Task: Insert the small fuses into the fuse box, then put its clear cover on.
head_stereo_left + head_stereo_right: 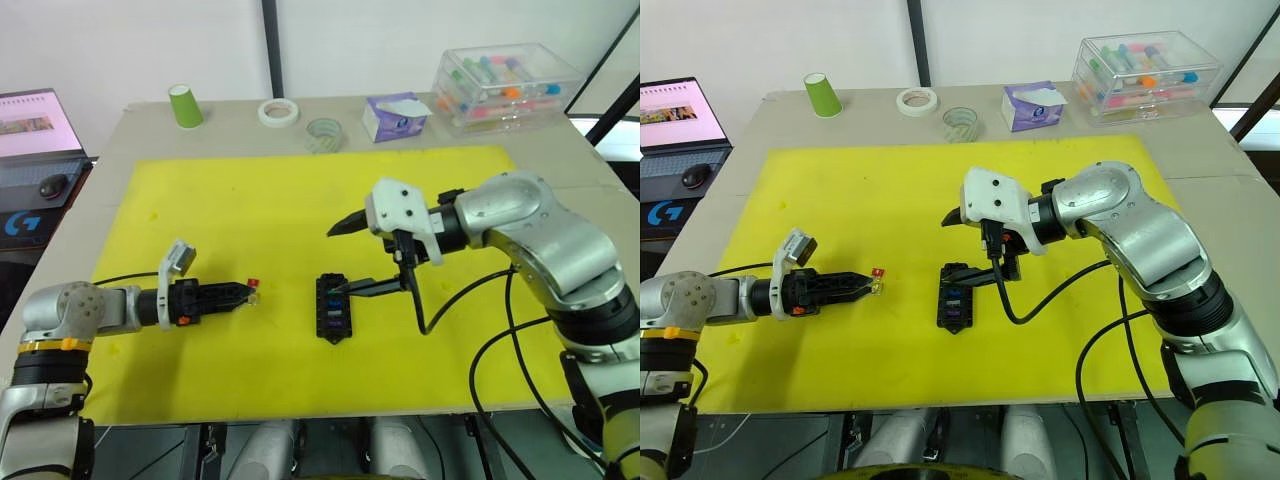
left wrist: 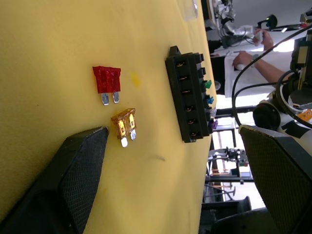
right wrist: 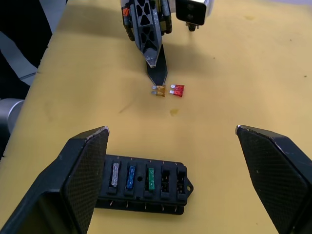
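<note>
A yellow mat [image 1: 300,200] covers most of the table [image 1: 140,125]; along the far edge, from ten o'clock round to two, stand a green cup [image 1: 185,105], two tape rolls [image 1: 279,112], a tissue pack [image 1: 394,116] and a clear case of coloured tubes [image 1: 505,85]; a laptop [image 1: 35,125] sits off the table at nine o'clock.

The right gripper [image 1: 978,248] hangs over the middle of the mat, its fingers spread wide apart with nothing between them, one tip just above the fuse box [image 1: 954,296]; the left gripper [image 3: 157,73] lies low at about eight o'clock, pointing toward three; the left wrist view shows its fingers parted, holding nothing.

The fuse box lies flat near the mat's centre, slightly toward six o'clock; three of its slots carry fuses, a purple one [image 3: 115,174], a blue one [image 3: 131,176] and a green one [image 3: 150,177], and the remaining slots are open.

Two loose fuses rest on the mat at nine o'clock from the box, just off the left gripper's tip: a yellow fuse [image 2: 124,125] and a red fuse [image 2: 107,81], side by side, almost touching.
</note>
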